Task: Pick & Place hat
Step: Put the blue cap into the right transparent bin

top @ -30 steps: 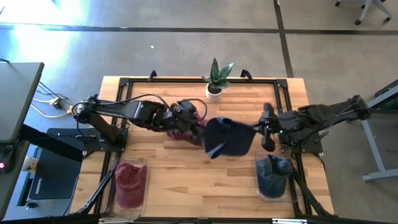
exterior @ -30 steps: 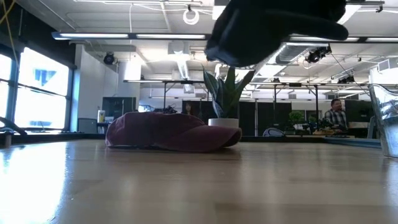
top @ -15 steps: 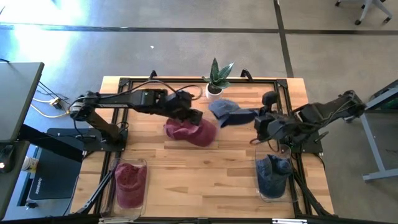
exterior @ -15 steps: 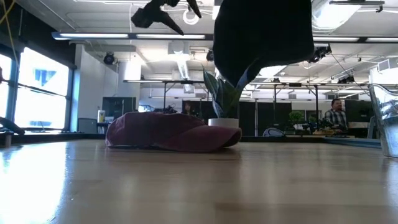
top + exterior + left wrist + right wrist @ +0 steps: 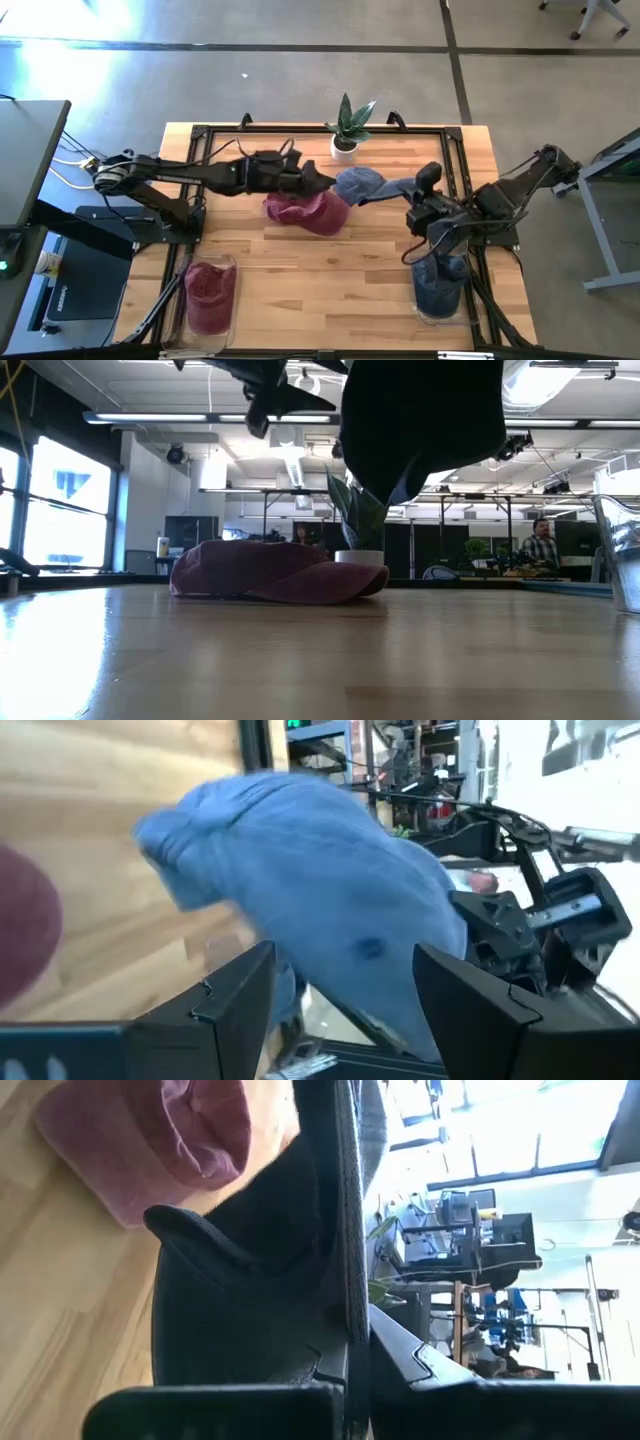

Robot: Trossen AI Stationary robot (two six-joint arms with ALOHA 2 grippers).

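blue hat (image 5: pixel 420 410) cut off at low view's top edge, blurred in left wrist view

A blue hat (image 5: pixel 362 185) hangs in the air above the table, at about one o'clock from the table's middle, its soft crown bulging toward the potted plant side and its brim trailing toward three o'clock. In the left wrist view it (image 5: pixel 320 890) shows as a rounded, light blue fabric dome, slightly creased. From table height it (image 5: pixel 420 415) reads as a dark drooping shape high above the wood.

A maroon hat (image 5: pixel 307 211) lies flat on the table at about eleven o'clock from the middle, just at eight o'clock of the blue one. It rests crown up (image 5: pixel 270 570), brim low on the wood.
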